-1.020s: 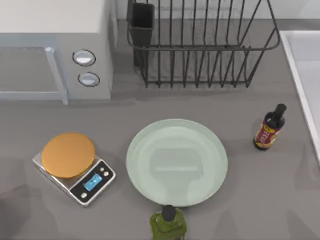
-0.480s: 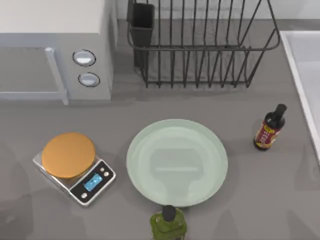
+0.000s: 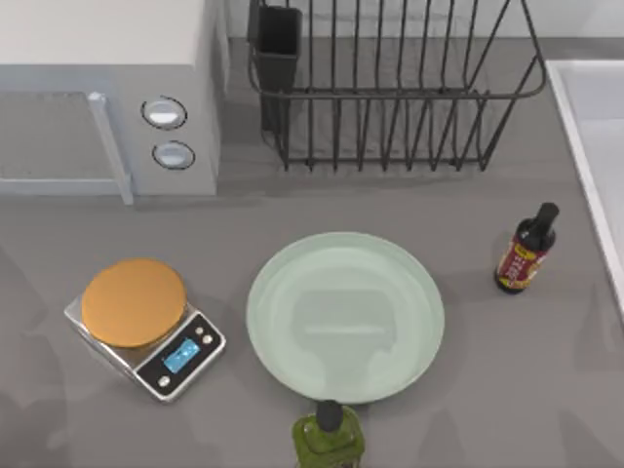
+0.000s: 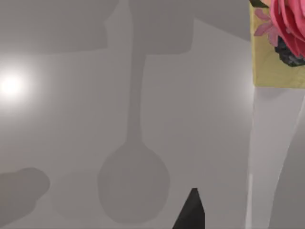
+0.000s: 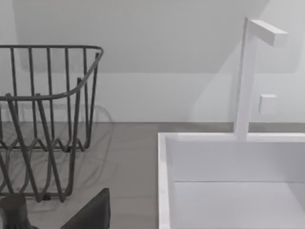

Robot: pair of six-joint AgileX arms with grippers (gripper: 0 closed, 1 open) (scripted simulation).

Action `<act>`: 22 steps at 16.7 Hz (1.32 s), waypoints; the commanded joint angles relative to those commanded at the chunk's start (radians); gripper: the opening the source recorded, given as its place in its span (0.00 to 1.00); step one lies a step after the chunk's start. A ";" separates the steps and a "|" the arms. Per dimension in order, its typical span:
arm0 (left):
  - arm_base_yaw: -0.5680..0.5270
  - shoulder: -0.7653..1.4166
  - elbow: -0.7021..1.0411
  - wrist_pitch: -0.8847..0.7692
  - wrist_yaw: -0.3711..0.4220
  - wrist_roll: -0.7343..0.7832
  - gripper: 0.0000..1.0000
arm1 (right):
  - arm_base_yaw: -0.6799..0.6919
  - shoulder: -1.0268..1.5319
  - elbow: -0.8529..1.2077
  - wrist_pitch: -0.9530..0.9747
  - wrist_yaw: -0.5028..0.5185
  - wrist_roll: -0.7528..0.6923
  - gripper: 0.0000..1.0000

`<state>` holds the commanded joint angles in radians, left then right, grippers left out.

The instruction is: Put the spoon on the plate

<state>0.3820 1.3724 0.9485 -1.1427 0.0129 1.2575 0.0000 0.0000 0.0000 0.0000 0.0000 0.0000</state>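
The plate (image 3: 345,317), large, round and pale mint green, lies flat on the grey counter in the middle of the top view, with nothing on it. The spoon's handle shows at the right of the left wrist view; a spoon-shaped shadow (image 4: 133,183) falls on a pale surface in the left wrist view. A dark tip of my left gripper (image 4: 190,214) pokes in at the edge of that view. A dark part of my right gripper (image 5: 93,212) shows in the right wrist view, near the wire rack (image 5: 43,119) and the white sink (image 5: 228,181).
A silver scale (image 3: 146,331) with an orange disc stands left of the plate. A green bottle (image 3: 330,441) sits at the plate's near rim, a dark sauce bottle (image 3: 526,249) to its right. Microwave (image 3: 97,88), dish rack (image 3: 390,88) and sink edge (image 3: 590,146) line the back and right.
Faint shadows on the left side of the counter have shifted. The plate, scale and bottles have not moved.
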 joint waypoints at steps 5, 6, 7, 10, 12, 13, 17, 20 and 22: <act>-0.058 0.040 0.043 -0.009 0.011 -0.014 0.00 | 0.000 0.000 0.000 0.000 0.000 0.000 1.00; -0.097 0.063 0.071 -0.018 0.018 -0.023 0.00 | 0.000 0.000 0.000 0.000 0.000 0.000 1.00; -0.145 0.091 0.103 -0.029 0.027 -0.034 0.00 | 0.000 0.000 0.000 0.000 0.000 0.000 1.00; -0.328 0.201 0.224 -0.077 0.063 -0.081 0.00 | 0.000 0.000 0.000 0.000 0.000 0.000 1.00; -0.472 0.292 0.318 -0.116 0.089 -0.125 0.00 | 0.000 0.000 0.000 0.000 0.000 0.000 1.00; -0.546 0.340 0.368 -0.134 0.101 -0.150 0.00 | 0.000 0.000 0.000 0.000 0.000 0.000 1.00; -0.830 0.530 0.580 -0.174 0.122 -0.271 0.00 | 0.000 0.000 0.000 0.000 0.000 0.000 1.00; -1.005 0.653 0.737 -0.155 0.096 -0.366 0.00 | 0.000 0.000 0.000 0.000 0.000 0.000 1.00; -1.091 0.729 0.823 -0.123 0.063 -0.423 0.00 | 0.000 0.000 0.000 0.000 0.000 0.000 1.00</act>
<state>-0.7086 2.1011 1.7713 -1.2660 0.0756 0.8343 0.0000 0.0000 0.0000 0.0000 0.0000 0.0000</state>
